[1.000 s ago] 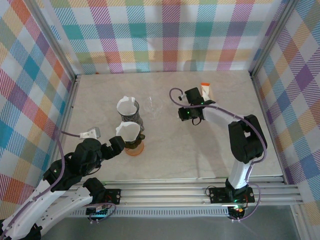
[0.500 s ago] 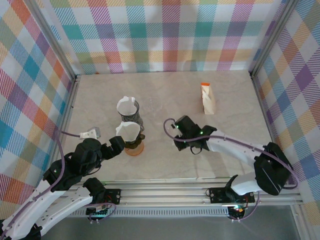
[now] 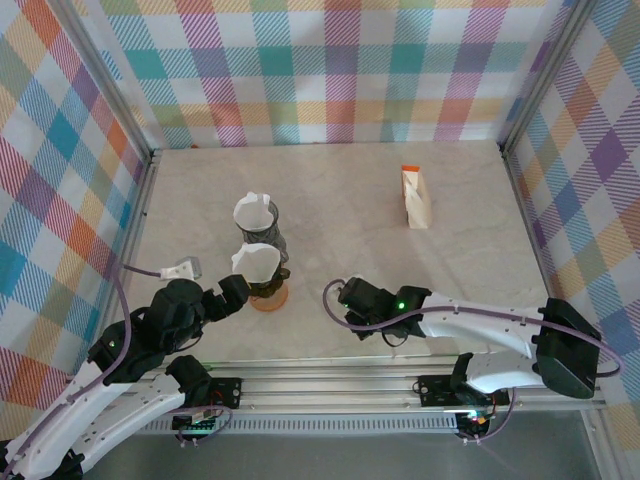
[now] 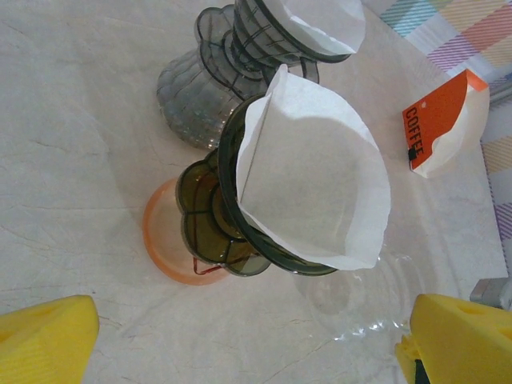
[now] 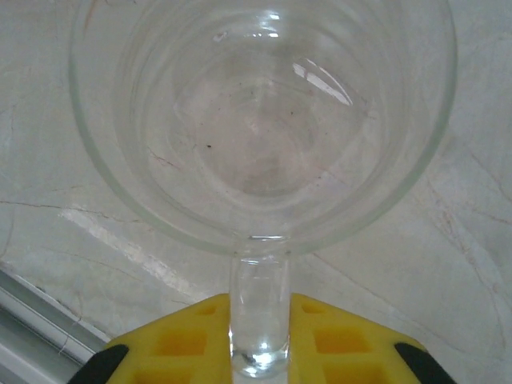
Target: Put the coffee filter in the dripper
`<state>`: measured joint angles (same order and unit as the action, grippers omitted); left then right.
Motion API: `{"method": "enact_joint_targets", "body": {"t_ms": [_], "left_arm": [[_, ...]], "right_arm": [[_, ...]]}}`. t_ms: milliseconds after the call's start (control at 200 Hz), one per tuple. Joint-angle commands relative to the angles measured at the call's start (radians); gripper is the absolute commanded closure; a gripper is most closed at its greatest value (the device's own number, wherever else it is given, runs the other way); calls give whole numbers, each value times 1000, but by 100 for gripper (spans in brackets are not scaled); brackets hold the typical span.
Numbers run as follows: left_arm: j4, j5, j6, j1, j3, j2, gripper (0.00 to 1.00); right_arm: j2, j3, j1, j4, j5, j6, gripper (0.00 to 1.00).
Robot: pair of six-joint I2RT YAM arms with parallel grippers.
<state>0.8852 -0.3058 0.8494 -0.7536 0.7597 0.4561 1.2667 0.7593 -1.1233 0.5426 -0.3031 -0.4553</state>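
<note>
The right arm lies low, stretched to the left along the near edge of the marble table (image 3: 430, 260). The right gripper (image 5: 260, 340) has its yellow fingers closed on the handle of a clear glass cup (image 5: 264, 120). At the near left the bent left arm aims the left gripper (image 3: 238, 292) far-right, with its fingers wide apart and holding nothing. Just beyond it, the white paper coffee filter (image 4: 312, 176) sits inside the dark olive glass dripper (image 4: 210, 224), which stands on an orange round base (image 4: 160, 244). Behind is a grey glass dripper (image 4: 192, 96). Far right lies an orange and white coffee bag (image 4: 440, 120).
</note>
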Motion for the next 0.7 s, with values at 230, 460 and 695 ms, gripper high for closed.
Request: {"method": "enact_joint_targets", "body": {"t_ms": [230,460,695], "left_arm": [[-3,-9,11,5,-16,-14,0],[-6,-20,2,6,-27,-22,0],[-5,-9,2,5,-28,-19,0]], "right_arm": [[10,45,-30,12,-40,-43,47],[-68,180,-15,115,-55,35,30],[150,401,162,57,86,180,26]]}}
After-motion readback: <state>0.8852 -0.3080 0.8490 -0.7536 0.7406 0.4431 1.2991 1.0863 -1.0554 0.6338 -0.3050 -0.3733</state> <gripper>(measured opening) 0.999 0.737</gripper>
